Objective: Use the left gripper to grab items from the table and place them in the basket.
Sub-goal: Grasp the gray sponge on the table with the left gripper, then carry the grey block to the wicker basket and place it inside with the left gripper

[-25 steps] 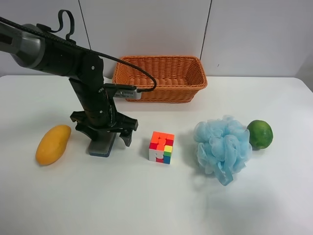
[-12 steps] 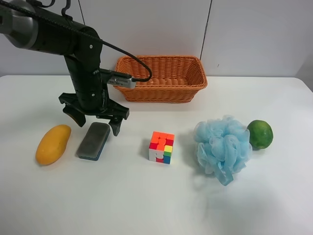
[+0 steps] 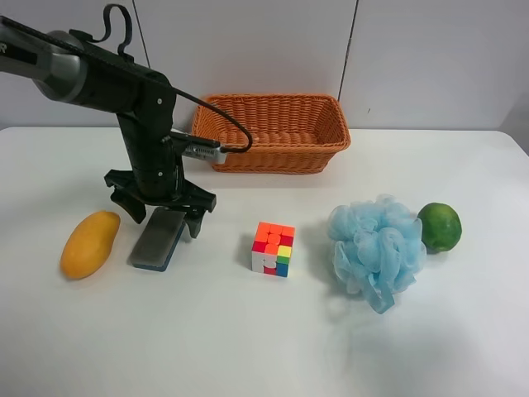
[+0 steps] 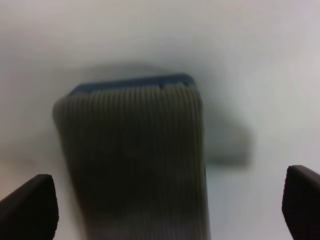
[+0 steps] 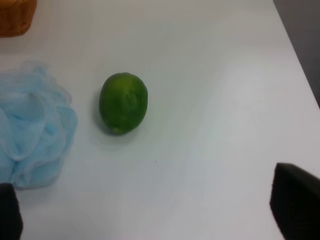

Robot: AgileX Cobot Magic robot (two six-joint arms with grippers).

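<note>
The white table (image 3: 248, 347) is crossed by a row of items. The basket (image 3: 273, 153) is set at the far edge. The left gripper (image 3: 157, 217) is spread wide and grips nothing. The blue puff (image 3: 376, 246) is laid just beside the green fruit (image 3: 439, 227), near the edge at the exterior view's right. The mango (image 3: 89, 243) is placed near the opposite edge. The grey pad (image 3: 157, 240) beside it is straddled at its far end by the left fingers, with a gap on each side. The cube (image 3: 274, 248) is set midway. The right gripper (image 5: 152, 207) is parted wide, empty.

My left wrist view blurs the grey pad (image 4: 132, 160) and crops one end; overhead, the left gripper (image 3: 164, 223) covers its far end.
</note>
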